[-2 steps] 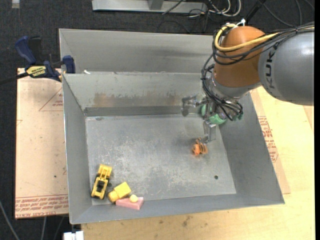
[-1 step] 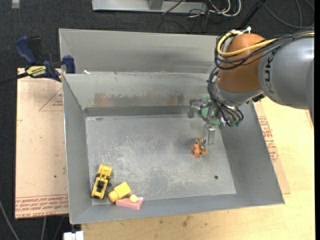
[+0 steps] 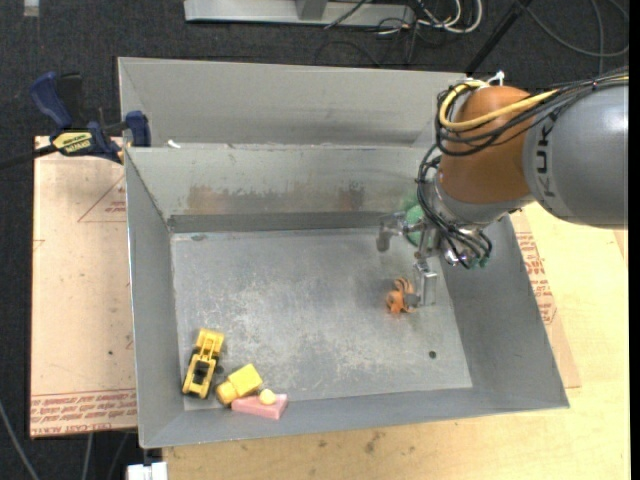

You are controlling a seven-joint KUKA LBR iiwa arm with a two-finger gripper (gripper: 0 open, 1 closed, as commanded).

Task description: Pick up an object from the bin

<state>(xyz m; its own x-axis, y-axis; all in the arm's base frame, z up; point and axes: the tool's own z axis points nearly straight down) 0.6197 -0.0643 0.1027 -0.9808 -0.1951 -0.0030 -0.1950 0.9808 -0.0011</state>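
Under the arm (image 3: 560, 158), the end effector (image 3: 424, 280) hangs beside a small orange toy (image 3: 401, 299).

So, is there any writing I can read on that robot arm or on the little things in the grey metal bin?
"KU": dark letters on the grey robot arm, rest hidden.
None readable on the yellow toy digger, yellow block, pink piece or small orange toy.

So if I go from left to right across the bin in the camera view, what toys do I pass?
Yellow toy digger → yellow block → pink piece → small orange thing, over towards the right.
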